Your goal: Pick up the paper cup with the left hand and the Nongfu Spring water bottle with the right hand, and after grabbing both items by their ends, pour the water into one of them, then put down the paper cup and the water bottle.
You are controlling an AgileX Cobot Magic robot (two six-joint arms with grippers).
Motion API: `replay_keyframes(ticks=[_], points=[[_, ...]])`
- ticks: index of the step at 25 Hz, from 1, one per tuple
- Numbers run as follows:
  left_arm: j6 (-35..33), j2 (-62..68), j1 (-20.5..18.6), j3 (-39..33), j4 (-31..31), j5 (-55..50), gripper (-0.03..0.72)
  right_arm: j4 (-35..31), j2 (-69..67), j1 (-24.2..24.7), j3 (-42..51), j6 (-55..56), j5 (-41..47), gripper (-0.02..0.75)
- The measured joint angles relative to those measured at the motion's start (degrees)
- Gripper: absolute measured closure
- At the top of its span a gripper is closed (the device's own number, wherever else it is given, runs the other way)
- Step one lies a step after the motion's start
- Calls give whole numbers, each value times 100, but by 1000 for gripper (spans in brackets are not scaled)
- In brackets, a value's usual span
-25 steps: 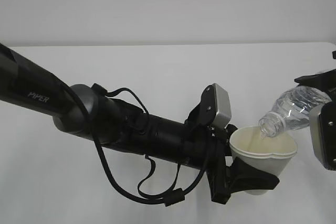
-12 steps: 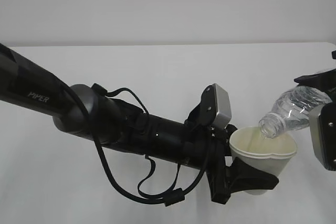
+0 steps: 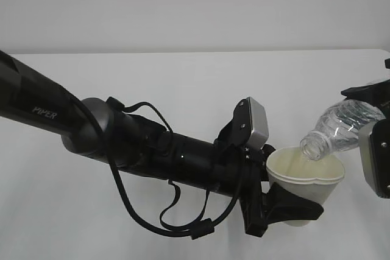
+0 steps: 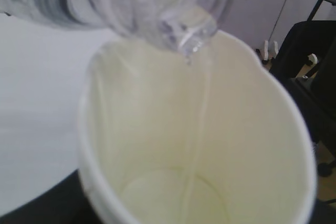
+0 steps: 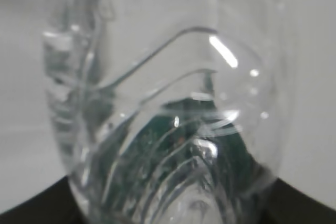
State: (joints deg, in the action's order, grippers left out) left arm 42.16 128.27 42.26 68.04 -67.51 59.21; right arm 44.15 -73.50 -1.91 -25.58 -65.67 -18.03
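Water is being poured from the Nongfu Spring water bottle (image 3: 341, 127), pinched by the right hand (image 3: 373, 127), into the paper cup (image 3: 304, 178), which is being squeezed by the left hand (image 3: 286, 208); spilling is being risked if the mouth drifts past the rim.

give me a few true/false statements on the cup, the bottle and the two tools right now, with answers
1. The bottle is tilted with its mouth over the cup. True.
2. The cup stands on the table. False: the left tool holds it up off the table.
3. The bottle has its cap on. False: its mouth is open.
4. A thin stream of water runs down inside the cup. True, as the left wrist view shows.
5. The right tool is empty. False: it grips the bottle by its base end.
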Motion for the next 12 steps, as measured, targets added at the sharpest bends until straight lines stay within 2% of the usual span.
replay_keyframes(ticks=[12], points=[[0,0,0,0,0,0,268,0,0,0,0,-22,0,335]])
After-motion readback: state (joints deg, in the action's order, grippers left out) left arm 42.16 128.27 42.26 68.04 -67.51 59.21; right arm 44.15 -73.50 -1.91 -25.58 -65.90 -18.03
